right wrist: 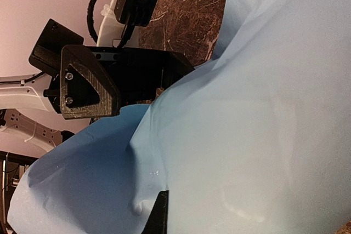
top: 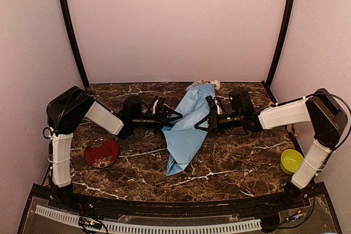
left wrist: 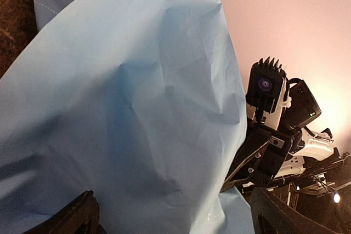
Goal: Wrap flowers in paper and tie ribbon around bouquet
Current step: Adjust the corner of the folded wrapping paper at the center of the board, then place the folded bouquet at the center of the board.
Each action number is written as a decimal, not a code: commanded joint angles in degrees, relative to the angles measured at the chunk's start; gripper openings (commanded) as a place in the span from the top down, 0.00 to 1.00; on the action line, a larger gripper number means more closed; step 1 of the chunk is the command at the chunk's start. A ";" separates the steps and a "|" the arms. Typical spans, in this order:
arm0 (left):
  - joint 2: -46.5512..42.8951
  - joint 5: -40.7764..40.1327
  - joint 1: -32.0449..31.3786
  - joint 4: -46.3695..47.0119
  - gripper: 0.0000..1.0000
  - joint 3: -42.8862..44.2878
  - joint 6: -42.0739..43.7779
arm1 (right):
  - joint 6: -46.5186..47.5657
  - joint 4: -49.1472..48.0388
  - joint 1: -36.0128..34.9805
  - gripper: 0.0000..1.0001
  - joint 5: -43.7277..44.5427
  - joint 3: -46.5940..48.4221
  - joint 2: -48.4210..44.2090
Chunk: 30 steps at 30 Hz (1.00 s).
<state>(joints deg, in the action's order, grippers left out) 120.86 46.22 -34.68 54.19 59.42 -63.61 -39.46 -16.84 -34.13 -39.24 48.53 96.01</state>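
walls (top: 175, 26): plain pink | table (top: 236, 157): dark veined marble | corner posts (top: 68, 26): black

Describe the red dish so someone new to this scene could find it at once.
On the dark marble table, look to the left edge, near the left arm's white upright link. The red dish lies there, shallow and round. Unlike the plain yellow-green bowl opposite, it carries a pale pattern.
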 commanded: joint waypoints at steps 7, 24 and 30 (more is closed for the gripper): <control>-10.26 -12.98 -4.53 -29.55 0.01 2.03 28.28 | 1.44 0.94 0.55 1.00 4.42 0.39 -1.11; -8.37 -33.08 -15.61 -53.18 0.02 7.19 59.71 | 6.66 10.41 4.51 0.80 7.69 -1.57 2.12; -6.77 -36.55 -16.30 -54.83 0.02 8.41 61.29 | 8.42 17.38 4.66 0.51 12.90 -1.07 0.09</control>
<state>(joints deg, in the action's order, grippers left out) 113.45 13.61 -51.42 2.87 66.54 -5.87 -33.34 -4.23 -29.74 -30.89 47.16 97.60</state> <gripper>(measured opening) 0.984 0.418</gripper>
